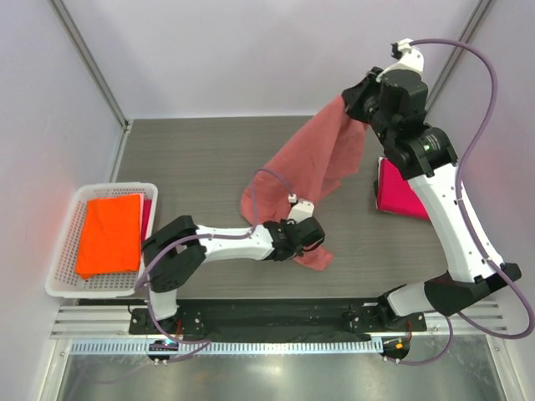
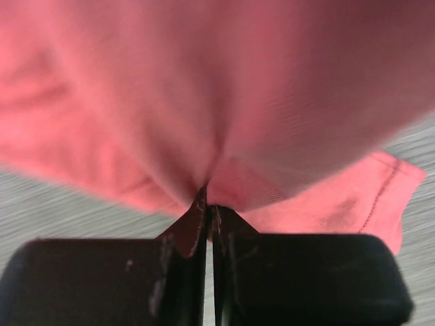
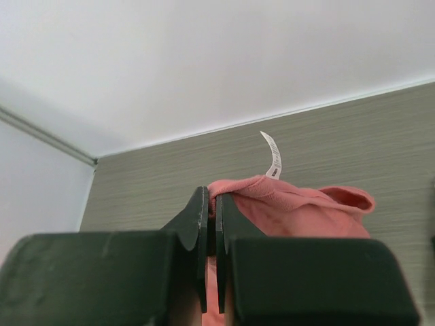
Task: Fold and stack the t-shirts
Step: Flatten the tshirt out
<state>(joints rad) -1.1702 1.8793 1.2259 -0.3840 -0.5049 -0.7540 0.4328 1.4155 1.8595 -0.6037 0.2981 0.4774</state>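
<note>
Above the grey table, a creased salmon-pink t-shirt hangs clamped by left pincer and right pincer.

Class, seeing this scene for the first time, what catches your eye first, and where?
A salmon-pink t-shirt hangs stretched between the arms: the right gripper pinches it high at the far right, the left gripper low near the middle. A bright orange t-shirt lies folded in the white basket on the left, a magenta t-shirt on the table at the right.
</note>
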